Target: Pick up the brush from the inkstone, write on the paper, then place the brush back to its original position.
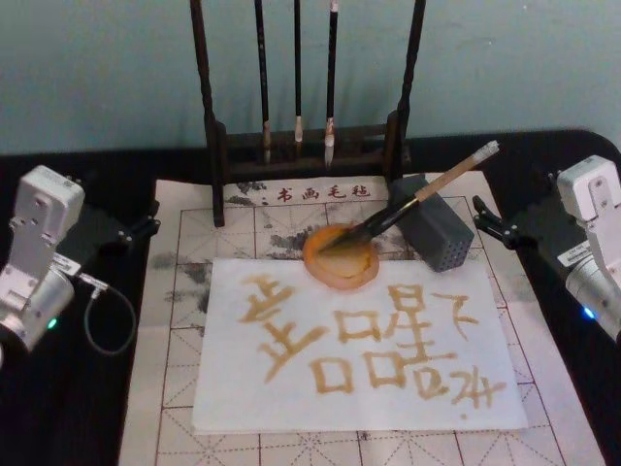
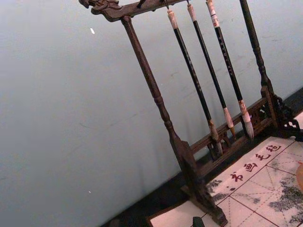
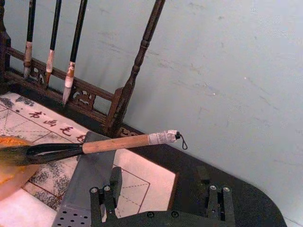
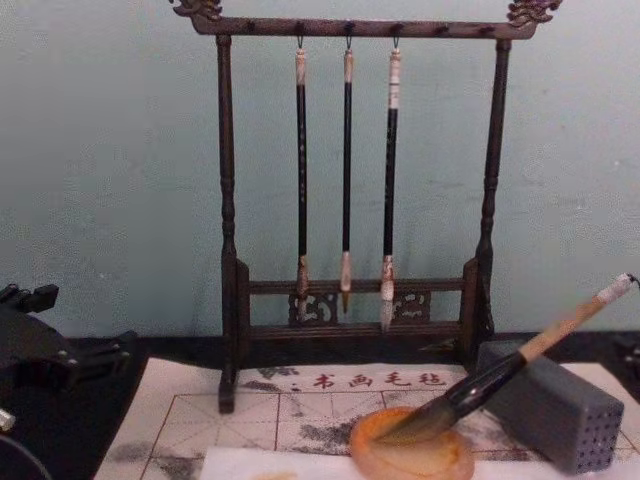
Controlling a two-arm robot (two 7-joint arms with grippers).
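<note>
Head view: the brush (image 1: pixel 427 190) lies with its bristles in the inkstone (image 1: pixel 330 274) and its handle propped on a grey block (image 1: pixel 441 241), above the lettered paper (image 1: pixel 359 388). The left gripper (image 1: pixel 146 221) and right gripper (image 1: pixel 488 219) flank the mat, fingers apart and empty.

Right wrist view: the gripper's spread fingers (image 3: pixel 115 182) sit short of the brush handle.

Chest view: the brush slants up from the inkstone to the block.

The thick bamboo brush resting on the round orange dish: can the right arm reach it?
Probably yes. The right gripper sits open beside the bamboo brush, whose raised handle leans on the grey holed block; nothing stands between them.
</note>
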